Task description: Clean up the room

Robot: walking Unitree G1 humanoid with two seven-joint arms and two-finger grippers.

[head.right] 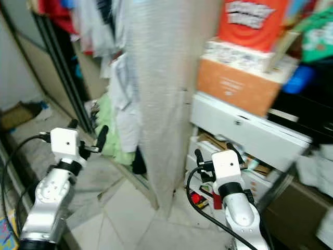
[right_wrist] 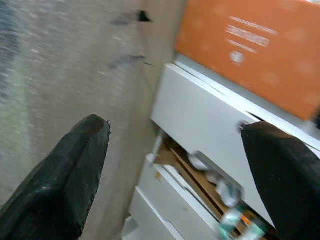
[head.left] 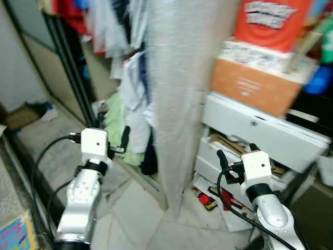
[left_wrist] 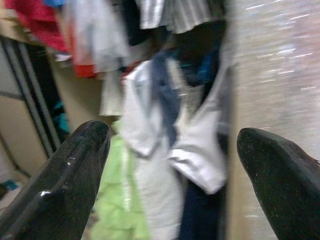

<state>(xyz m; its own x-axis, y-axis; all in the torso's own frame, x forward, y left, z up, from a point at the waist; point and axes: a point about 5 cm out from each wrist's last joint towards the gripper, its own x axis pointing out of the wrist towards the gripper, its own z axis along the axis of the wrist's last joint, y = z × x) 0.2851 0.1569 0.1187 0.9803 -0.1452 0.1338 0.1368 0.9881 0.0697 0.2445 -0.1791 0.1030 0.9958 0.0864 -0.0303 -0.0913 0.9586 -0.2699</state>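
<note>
My left gripper point(head.left: 101, 137) is raised in front of an open wardrobe and stands open, nothing between its fingers point(left_wrist: 75, 170). Ahead of it hang a white shirt point(left_wrist: 150, 150) and a light green garment point(head.left: 115, 125). My right gripper point(head.left: 237, 153) is also open and empty. It faces a white drawer unit point(head.left: 250, 127) whose lower drawers point(right_wrist: 170, 200) are pulled out and hold papers and small items. A tall grey textured cloth point(head.left: 179, 94) hangs between the two grippers. All views are blurred.
An orange box point(head.left: 250, 86) and a red box point(head.left: 273, 21) are stacked on the drawer unit. Small red items point(head.left: 207, 198) lie on the tiled floor by the drawers. A black wardrobe rail point(head.left: 70, 67) runs at the left, with a grey mat point(head.left: 52, 146) below.
</note>
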